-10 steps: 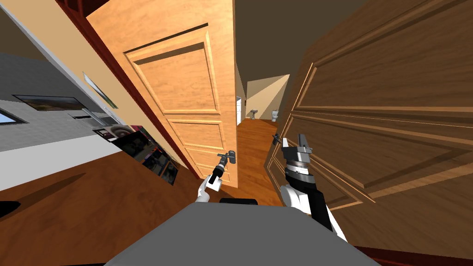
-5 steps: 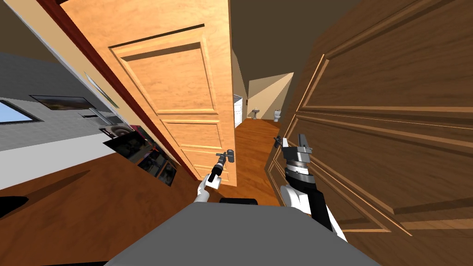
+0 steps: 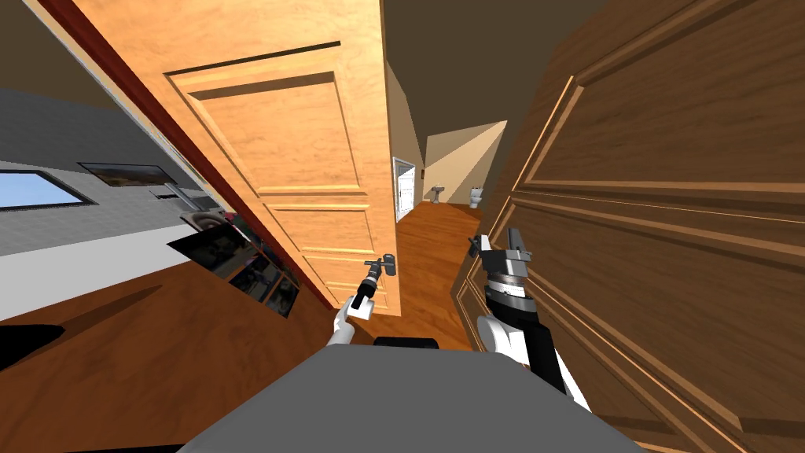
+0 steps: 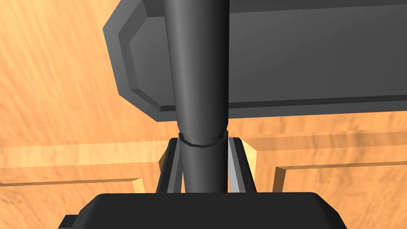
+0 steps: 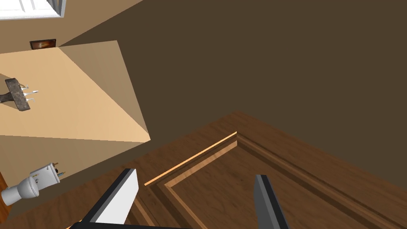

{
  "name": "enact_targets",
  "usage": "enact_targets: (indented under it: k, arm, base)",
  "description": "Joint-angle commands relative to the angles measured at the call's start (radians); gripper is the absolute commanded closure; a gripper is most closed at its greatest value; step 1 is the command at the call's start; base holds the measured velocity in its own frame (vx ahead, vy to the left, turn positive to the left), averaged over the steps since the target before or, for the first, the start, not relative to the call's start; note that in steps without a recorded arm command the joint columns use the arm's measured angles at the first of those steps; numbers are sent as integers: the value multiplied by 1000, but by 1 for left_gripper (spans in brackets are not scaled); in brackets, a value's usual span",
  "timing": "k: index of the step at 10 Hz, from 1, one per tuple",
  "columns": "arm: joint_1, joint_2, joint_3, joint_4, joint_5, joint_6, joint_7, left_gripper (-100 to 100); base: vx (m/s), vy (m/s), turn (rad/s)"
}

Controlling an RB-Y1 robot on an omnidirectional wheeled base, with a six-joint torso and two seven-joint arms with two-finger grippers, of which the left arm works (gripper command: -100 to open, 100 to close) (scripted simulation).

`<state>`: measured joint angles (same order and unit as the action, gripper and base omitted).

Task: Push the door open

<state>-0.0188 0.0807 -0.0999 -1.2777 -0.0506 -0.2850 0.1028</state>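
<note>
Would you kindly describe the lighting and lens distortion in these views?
Head view: the wide lens splays both doors outward; the light wooden door is bright, the dark wooden door shaded. Left wrist view: the door handle, clamped in the left gripper, looms dark with a sheen. Right wrist view: one right gripper finger is lit white, the other dim.

Our left arm (image 3: 343, 326) is slim: white forearm, white cuff block, then a dark cylindrical wrist. The left gripper (image 3: 385, 266) is a small dark box w/ thin grey blade fingers (image 4: 235, 177), darker along the edges. Our right arm (image 3: 503, 334) looks bulkier: rounded white elbow shell, black forearm, stacked grey ribbed rings at the wrist. The right gripper (image 3: 498, 237) has a grey box; one blade shows light grey, the other dark grey.
</note>
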Motion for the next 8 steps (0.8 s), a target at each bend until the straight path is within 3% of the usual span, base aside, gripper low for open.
enact_targets:
  k: [1, 8]
  arm:
    - [-9, 5, 28, 5, 3, -3, -5, 100]
    - [-33, -19, 117, 31, 13, 4, -29, 100]
  base:
    - [99, -72, 68]
    - [126, -114, 76]
